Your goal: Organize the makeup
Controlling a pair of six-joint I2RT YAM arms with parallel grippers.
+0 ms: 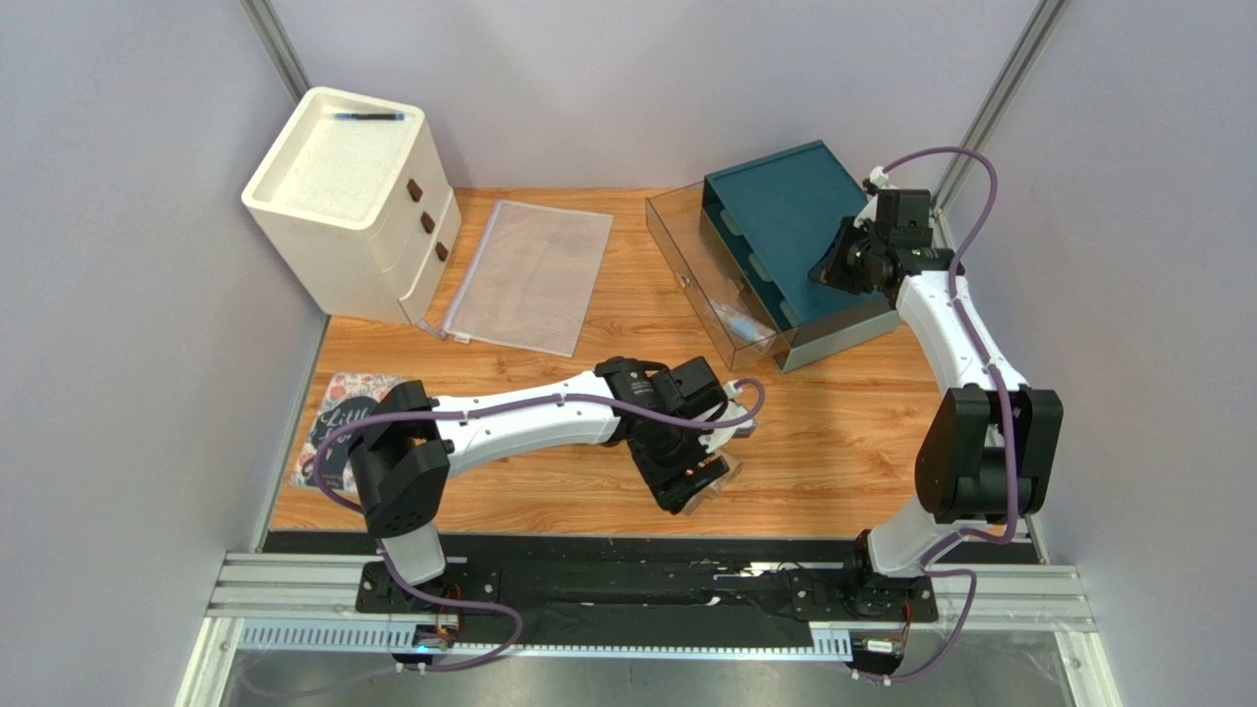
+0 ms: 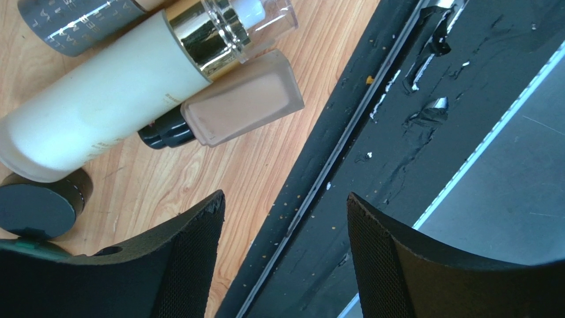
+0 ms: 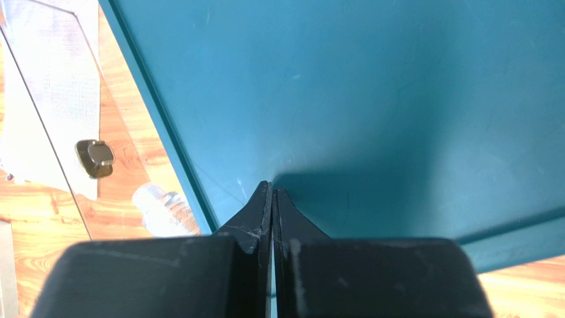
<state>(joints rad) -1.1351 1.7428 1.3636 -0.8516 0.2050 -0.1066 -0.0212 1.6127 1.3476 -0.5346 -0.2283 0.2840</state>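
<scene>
1. The left arm (image 1: 517,413) is stretched across the surface (image 1: 841,442) towards the middle of its near edge. Its jaws are spread wide, with nothing between them.
2. In the left wrist view, the jaws are seen above the line where the wood meets the black strip (image 2: 398,119) along the near edge.
3. A cluster of makeup lies just beside the left jaws, close to the near edge.
4. A cream bottle (image 2: 99,99) with a gold collar and a clear cap is laid on its side.
5. A pinkish-beige bottle (image 2: 242,99) with a black cap is laid against the cream bottle, touching it.
6. A grey tube (image 2: 73,23) is seen beyond the cream bottle, and a dark round compact (image 2: 40,209) sits at the bottle's base end.
7. The right arm (image 1: 952,317) is reached to the far right corner, over the teal organizer (image 3: 365,99). Its jaws are pressed together with nothing pinched; whether they touch the teal top cannot be told.
8. A clear drawer (image 1: 708,280) with a brass knob (image 3: 95,158) is pulled out from the organizer. A small clear bottle (image 3: 162,209) is seen through it; whether it lies inside cannot be told.
9. A cream drawer unit (image 1: 354,184) stands at the far left corner, with a clear zip pouch (image 1: 527,273) beside it.
10. An illustrated book (image 1: 343,420) lies at the left edge.
</scene>
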